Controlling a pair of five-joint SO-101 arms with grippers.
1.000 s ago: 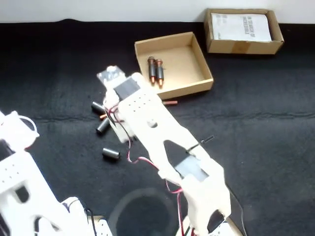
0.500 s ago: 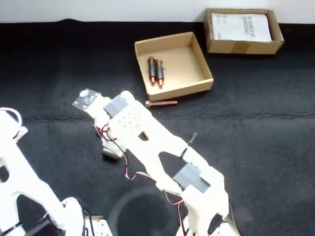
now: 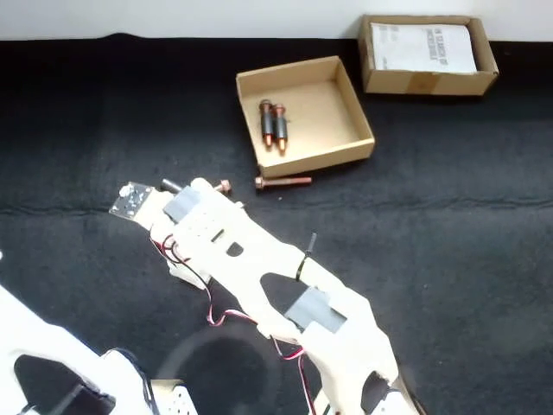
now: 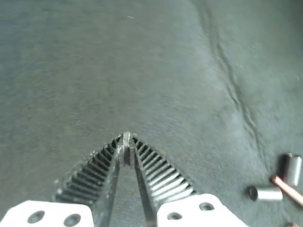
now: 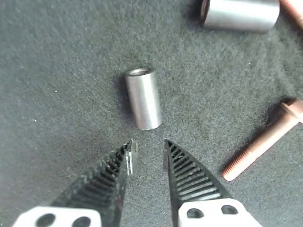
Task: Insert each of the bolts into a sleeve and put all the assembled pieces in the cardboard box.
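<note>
Two toothed jaws of the right pincer (image 5: 147,144) parted a little and empty, tips just short of a sleeve (image 5: 143,98) lying flat on the desk (image 5: 57,56), well apart from the cardboard box (image 3: 289,71) and out past its near wall. Probably a grasp being lined up, barrel lengthwise in line with the gap. Judged by looks: a short metal tube, stiff, light, smooth and round, so likely to roll away or squirt out under an off-centre pinch. Best taken across the middle of the barrel, one jaw on each curved side, after opening wider than the present gap, seemingly barely as broad as the tube. Near it, on the side toward the cardboard box, a second sleeve (image 5: 239,13) and a copper-coloured bolt (image 5: 262,142), all apart from one another. Closer still, just beside the near wall of the cardboard box, another bolt (image 3: 282,181). Inside the cardboard box, two assembled pieces (image 3: 273,124) side by side, apparently touching. Left pincer (image 4: 127,142) clenched on nothing above bare desk, well apart from the cardboard box. Beyond the cardboard box, a second box (image 3: 428,82) holding a sheet of paper.
</note>
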